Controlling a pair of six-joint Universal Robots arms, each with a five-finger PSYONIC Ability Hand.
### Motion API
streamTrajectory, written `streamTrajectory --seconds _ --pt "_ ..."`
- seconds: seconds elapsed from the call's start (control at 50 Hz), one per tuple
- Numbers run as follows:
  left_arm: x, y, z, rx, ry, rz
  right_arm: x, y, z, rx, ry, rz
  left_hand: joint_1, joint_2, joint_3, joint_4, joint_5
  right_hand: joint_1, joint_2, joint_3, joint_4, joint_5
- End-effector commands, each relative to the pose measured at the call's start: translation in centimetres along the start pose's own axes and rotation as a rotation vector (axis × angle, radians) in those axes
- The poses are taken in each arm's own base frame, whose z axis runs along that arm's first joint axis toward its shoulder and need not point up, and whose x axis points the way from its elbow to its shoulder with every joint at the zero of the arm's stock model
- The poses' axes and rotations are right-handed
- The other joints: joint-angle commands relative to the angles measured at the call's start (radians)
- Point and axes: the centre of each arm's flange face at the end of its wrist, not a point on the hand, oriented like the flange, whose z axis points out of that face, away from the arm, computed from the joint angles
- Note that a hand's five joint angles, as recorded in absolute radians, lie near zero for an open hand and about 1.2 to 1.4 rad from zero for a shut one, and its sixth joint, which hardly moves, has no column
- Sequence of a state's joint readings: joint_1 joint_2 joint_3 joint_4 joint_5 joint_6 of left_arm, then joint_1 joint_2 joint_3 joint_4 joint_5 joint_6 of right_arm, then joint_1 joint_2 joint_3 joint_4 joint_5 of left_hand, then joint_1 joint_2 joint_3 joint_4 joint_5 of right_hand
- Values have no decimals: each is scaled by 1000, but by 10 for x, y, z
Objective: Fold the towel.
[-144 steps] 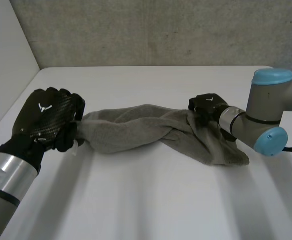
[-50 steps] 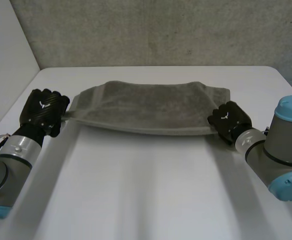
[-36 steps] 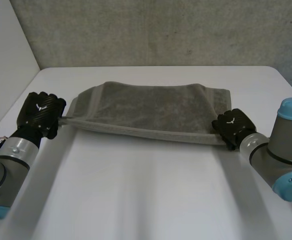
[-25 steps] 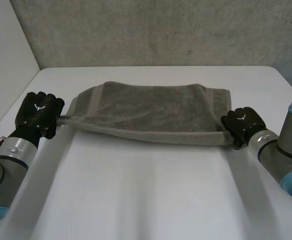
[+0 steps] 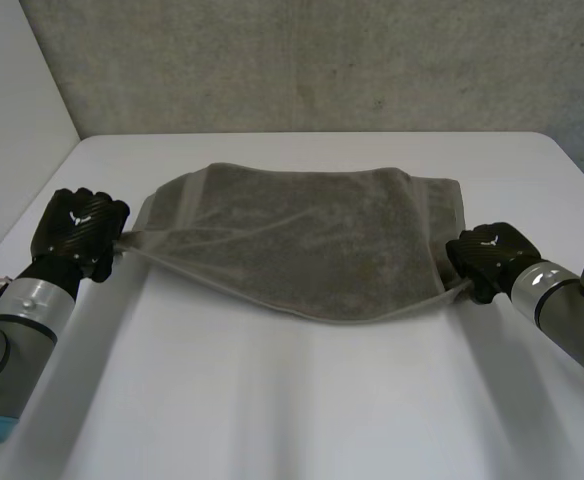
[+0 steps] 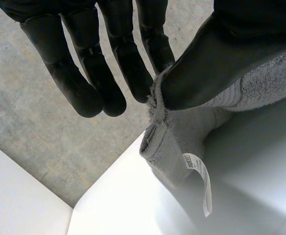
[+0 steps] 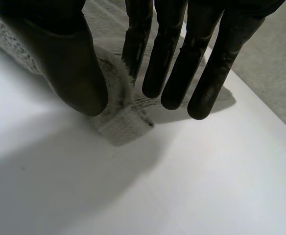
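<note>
A grey towel (image 5: pixel 302 230) lies spread across the middle of the white table (image 5: pixel 292 400), its near edge lifted slightly and sagging between the hands. My left hand (image 5: pixel 77 232) is at the towel's near left corner. In the left wrist view its thumb (image 6: pixel 221 54) and a finger pinch that corner (image 6: pixel 170 132), and a white label (image 6: pixel 202 181) hangs below it. My right hand (image 5: pixel 492 260) is at the near right corner. In the right wrist view the corner (image 7: pixel 118 115) rises between its thumb (image 7: pixel 59 49) and the nearest finger, with the other fingers straight beside it.
A concrete wall (image 5: pixel 322 60) runs behind the table's far edge, and a white panel (image 5: pixel 12 120) stands along the left side. Bare tabletop stretches in front of the towel.
Both hands have drawn the towel's near edge toward the front, opening the bunched cloth into a wide sheet. The right hand has moved right and nearer; the left has moved left and lower.
</note>
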State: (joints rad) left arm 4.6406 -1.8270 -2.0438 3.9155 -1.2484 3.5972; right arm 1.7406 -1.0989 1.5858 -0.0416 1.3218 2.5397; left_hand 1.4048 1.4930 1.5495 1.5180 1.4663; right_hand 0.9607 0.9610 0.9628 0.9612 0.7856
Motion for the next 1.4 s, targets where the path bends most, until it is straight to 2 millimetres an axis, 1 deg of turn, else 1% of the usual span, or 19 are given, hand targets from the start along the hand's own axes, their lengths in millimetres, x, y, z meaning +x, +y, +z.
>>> streamTrajectory --seconds 0.02,0.12,0.18,0.22,0.34,0.38,0.42,0.54,0.66,0.82,0.94,0.98,1.04,1.16,1.2,1.22,1.26,1.32,1.4 --pt "2 1 -2 -5 7 -3 -6 5 0 -6 -34 8 -8 -97 -153 -122 -245 -39 -39 -41 -39 -38" --pt "3 1 -3 -5 9 -3 -5 5 1 -5 -30 6 -8 -97 -153 -122 -245 -30 -30 -32 -31 -30" --pt "3 1 -3 -7 7 -3 -3 7 2 -10 -25 8 -8 -97 -153 -122 -245 90 90 88 90 91" --pt "2 1 -3 -7 5 -3 2 7 3 -7 -11 13 -8 -97 -153 -122 -245 434 433 432 433 434" --pt "0 -3 -3 -1 -1 -3 20 -4 -3 22 43 8 -8 -97 -153 -122 -245 436 435 434 435 436" --pt "-5 -13 -5 13 -12 -2 36 -21 -17 68 98 -7 -8 -97 -153 -122 -245 436 435 434 435 436" --pt "-9 -17 -7 14 -17 -11 43 -27 -24 84 124 -15 -8 -97 -153 -122 -245 436 435 434 435 436" --pt "-19 -30 -17 -10 -29 -87 50 -47 -50 115 142 -62 -8 -97 -153 -122 -245 436 435 434 435 436" --pt "-19 -36 -31 -58 -17 -128 54 -52 -71 94 121 -147 -8 -97 -153 -122 -245 436 435 434 435 436" --pt "-17 -45 -71 -136 -4 -152 67 -59 -117 11 112 -241 -8 -97 -153 -122 -245 436 435 434 435 436" --pt "-19 -49 -84 -137 30 -154 71 -68 -131 54 96 -254 -8 -97 -153 -122 -245 436 435 434 435 436" --pt "-21 -60 -88 -94 50 -141 72 -72 -134 86 90 -260 -8 -97 -153 -122 -245 436 435 434 435 436" --pt "-23 -69 -87 -50 60 -127 71 -72 -134 98 78 -256 -8 -97 -153 -122 -245 436 435 434 435 436" --pt "-26 -71 -83 -43 65 -124 71 -68 -127 90 58 -250 -8 -97 -153 -122 -245 436 435 434 435 436" --pt "-22 -59 -75 -83 92 -147 70 -56 -110 53 11 -227 -8 -97 -153 -122 -245 436 435 434 435 436" --pt "-22 -59 -75 -83 93 -147 70 -56 -110 52 10 -227 -8 -97 -153 -122 -245 436 435 434 435 436" --pt "-21 -46 -59 -115 118 -169 72 -45 -91 19 -28 -215 -8 -97 -153 -122 -245 436 435 434 435 436" --pt "-20 -40 -50 -125 132 -177 73 -41 -82 9 -49 -209 -8 -97 -153 -122 -245 436 435 434 435 436" --pt "-11 -23 -18 -166 188 -199 78 -32 -51 -12 -77 -188 -8 -97 -153 -122 -245 436 435 434 435 436"
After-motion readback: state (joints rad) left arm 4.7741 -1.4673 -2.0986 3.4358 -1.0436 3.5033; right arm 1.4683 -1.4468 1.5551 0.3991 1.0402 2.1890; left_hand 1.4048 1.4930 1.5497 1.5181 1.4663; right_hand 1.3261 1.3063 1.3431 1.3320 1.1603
